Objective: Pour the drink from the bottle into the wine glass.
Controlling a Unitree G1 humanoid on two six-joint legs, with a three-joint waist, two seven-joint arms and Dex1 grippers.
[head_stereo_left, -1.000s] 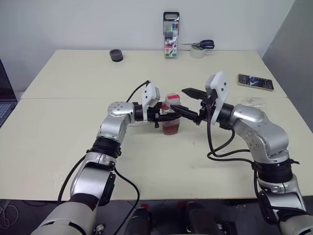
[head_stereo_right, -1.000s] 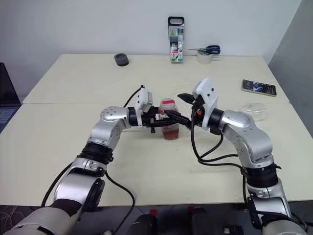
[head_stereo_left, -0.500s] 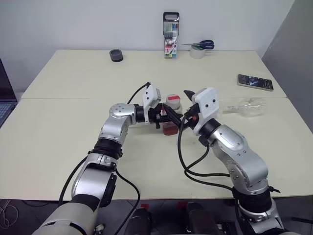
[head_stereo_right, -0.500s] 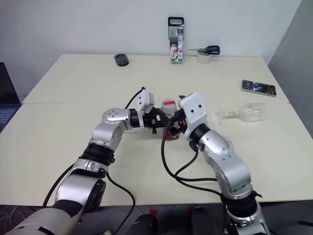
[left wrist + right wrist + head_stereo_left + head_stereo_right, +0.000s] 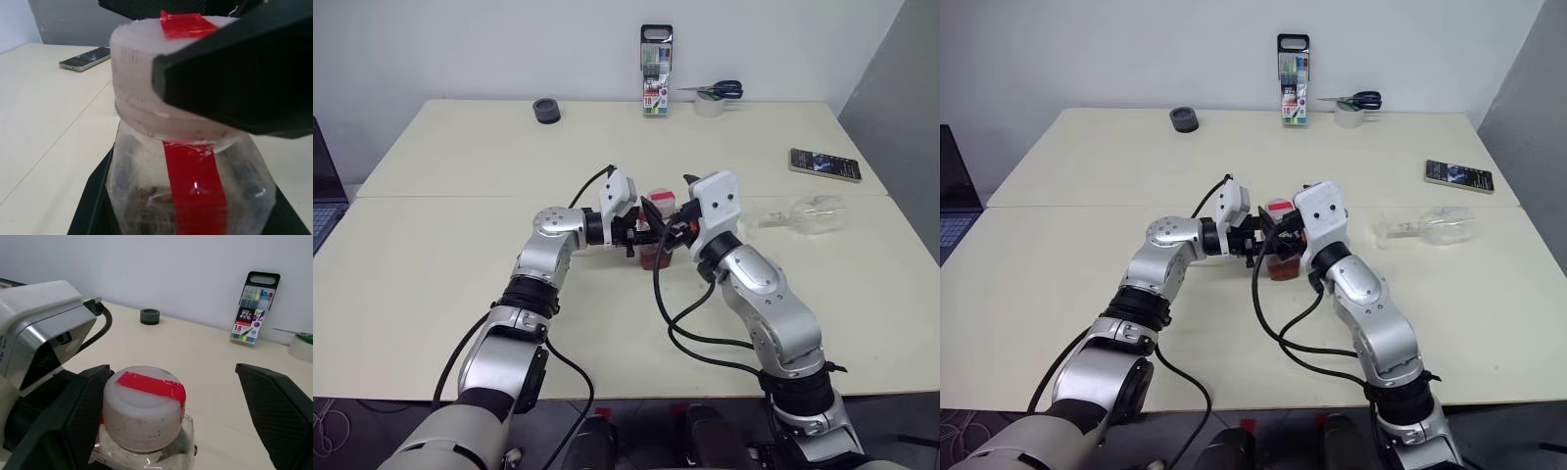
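Bottle (image 5: 657, 235) is seen upright in the left eye view, long axis vertical, cap up, clamped at the body by the left gripper (image 5: 642, 233), which reaches in level from the side. The right gripper (image 5: 671, 220) is set just beside the cap, and the wine glass (image 5: 801, 214) lies on its side well apart from it, foot towards the grippers.

In the left wrist view, the cap (image 5: 164, 78) is crossed by red tape, and the drink (image 5: 146, 196) sits low.

In the right wrist view, the right gripper's fingers (image 5: 274, 406) stand spread, straddling the cap (image 5: 143, 407). The cap should be centred before closing, then twisted while the body is held firm.
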